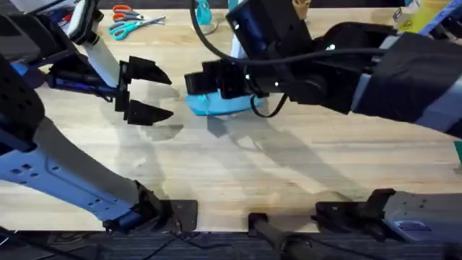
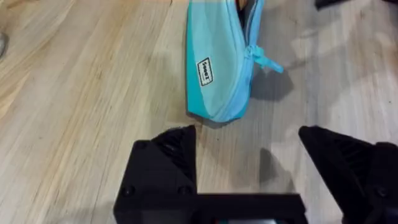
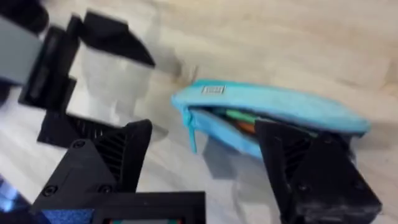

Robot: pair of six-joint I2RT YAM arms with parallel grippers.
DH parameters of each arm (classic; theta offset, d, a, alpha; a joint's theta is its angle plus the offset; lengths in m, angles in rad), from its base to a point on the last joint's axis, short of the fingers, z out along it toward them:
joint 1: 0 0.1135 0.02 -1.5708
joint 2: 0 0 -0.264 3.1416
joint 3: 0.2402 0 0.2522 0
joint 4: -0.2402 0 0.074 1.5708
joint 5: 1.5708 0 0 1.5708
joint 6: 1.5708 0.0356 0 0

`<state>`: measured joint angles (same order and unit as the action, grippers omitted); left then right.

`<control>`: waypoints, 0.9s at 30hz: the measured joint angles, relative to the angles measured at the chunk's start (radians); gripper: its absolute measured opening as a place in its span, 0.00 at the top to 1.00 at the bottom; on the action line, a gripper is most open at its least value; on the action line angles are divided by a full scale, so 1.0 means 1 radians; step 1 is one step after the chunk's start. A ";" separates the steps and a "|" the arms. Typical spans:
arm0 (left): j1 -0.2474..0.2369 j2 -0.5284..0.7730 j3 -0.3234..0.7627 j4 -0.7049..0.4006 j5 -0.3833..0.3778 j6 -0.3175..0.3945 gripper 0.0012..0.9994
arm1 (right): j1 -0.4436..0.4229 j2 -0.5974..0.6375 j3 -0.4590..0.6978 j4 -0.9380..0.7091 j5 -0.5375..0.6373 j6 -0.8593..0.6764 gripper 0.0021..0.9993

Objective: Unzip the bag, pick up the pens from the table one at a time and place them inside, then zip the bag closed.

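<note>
Bag (image 1: 216,103): light blue pouch, lying on table (image 1: 289,166), directly under right gripper (image 1: 224,85) and just ahead of left gripper (image 1: 148,92).

Bag, left wrist view (image 2: 217,62): resting on one long side, small label facing up, zipper pull (image 2: 266,61) on right side, pointing right.

Bag, right wrist view (image 3: 273,112): zipper open along its length; pens inside, green pen (image 3: 242,116) above orange pen (image 3: 244,126), partly covered by fabric.

Left gripper: fingers spread wide, nothing between them. One finger (image 2: 168,162) and the other either side of bare table (image 2: 81,93). Not touching bag; small gap of wood between fingertips and near end of bag.

Right gripper (image 3: 205,155): fingers spread wide, holding nothing. Far finger (image 3: 311,168) overlapping bag's lower edge; contact cannot be determined. Near finger (image 3: 106,158) over bare table (image 3: 280,37), clear of bag's pull end.

Left gripper, right wrist view (image 3: 99,68): beyond bag's pull end, apart from it.

Scissors (image 1: 133,23): orange- and teal-handled, at far edge of table, well beyond left gripper, well apart from bag.
</note>
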<state>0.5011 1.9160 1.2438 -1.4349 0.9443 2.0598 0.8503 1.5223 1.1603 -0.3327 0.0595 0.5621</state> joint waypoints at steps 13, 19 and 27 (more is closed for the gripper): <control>0.000 0.000 0.000 0.004 0.000 0.000 0.00 | 0.017 -0.008 0.000 -0.066 -0.125 0.011 0.00; 0.000 0.000 0.000 0.004 -0.002 0.000 0.00 | 0.022 -0.008 0.000 -0.066 -0.157 0.011 0.00; 0.000 0.000 0.000 0.004 -0.003 0.000 0.00 | 0.035 0.038 0.000 -0.053 -0.165 0.011 0.00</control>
<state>0.5011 1.9160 1.2438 -1.4311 0.9417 2.0598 0.8856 1.5603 1.1603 -0.3861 -0.1051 0.5728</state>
